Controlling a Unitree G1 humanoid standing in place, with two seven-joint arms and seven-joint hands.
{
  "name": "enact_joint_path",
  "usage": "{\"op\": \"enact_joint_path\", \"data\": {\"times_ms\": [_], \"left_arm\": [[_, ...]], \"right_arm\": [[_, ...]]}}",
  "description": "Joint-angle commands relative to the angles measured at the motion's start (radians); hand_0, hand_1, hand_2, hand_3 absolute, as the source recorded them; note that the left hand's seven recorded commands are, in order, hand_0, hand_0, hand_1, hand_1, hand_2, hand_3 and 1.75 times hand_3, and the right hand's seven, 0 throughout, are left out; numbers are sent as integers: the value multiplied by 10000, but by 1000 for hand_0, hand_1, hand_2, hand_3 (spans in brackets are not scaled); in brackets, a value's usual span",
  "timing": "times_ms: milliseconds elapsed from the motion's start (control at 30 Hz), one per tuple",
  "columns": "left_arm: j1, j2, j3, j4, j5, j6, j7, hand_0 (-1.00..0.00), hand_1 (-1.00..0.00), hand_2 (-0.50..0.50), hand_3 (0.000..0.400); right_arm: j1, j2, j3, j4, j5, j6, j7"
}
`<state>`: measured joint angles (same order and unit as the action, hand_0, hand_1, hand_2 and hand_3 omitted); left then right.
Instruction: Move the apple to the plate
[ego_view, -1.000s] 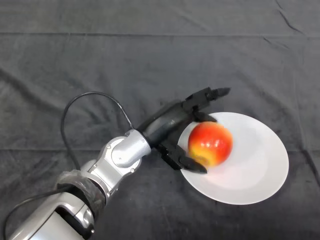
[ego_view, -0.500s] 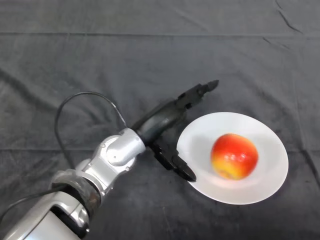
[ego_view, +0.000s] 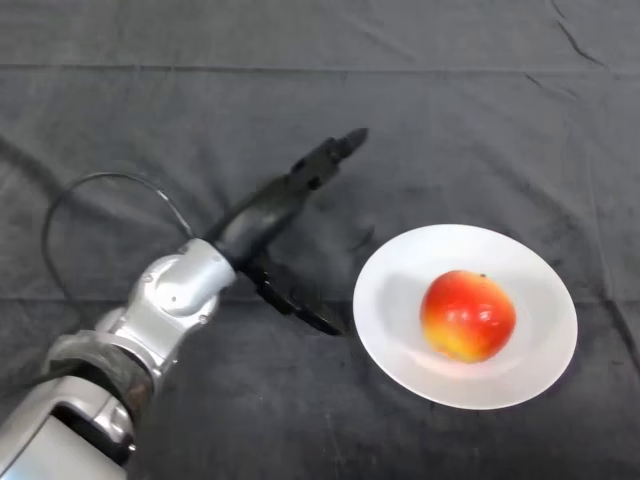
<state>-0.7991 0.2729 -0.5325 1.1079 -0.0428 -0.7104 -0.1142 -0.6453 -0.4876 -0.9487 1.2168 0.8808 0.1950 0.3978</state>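
Now we see the apple (ego_view: 468, 315) resting on the white plate (ego_view: 540, 360), about at the plate's middle, with its stem end up and no clear long axis because it is nearly round. Our left hand (ego_view: 275, 215) is released and holds nothing: its fingers point straight toward 1 o'clock and the thumb reaches down toward 5 o'clock. From the hand, the apple lies toward 4 o'clock, apart from it, with a strip of dark cloth (ego_view: 420, 110) between the thumb tip and the plate's rim. We judge that the apple is already in its place, so the next move probably needs only a retreat toward 9 o'clock.
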Motion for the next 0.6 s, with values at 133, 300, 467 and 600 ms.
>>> {"op": "enact_joint_path", "data": {"times_ms": [133,300,467,600], "left_arm": [[614,902,724,331,-473,-370,19,0,0,0,0],[962,1404,1293,453,-678,-450,-16,0,0,0,0],[1283,1907,1937,575,-964,-466,-29,0,0,0,0],[1427,2199,2437,670,-1189,-371,25,0,0,0,0]], "right_arm": [[-142,-182,-31,-26,183,-82,10],[-141,-181,-30,-28,183,-82,9],[-141,-180,-30,-29,183,-82,9],[-140,-180,-30,-31,182,-81,8]]}}
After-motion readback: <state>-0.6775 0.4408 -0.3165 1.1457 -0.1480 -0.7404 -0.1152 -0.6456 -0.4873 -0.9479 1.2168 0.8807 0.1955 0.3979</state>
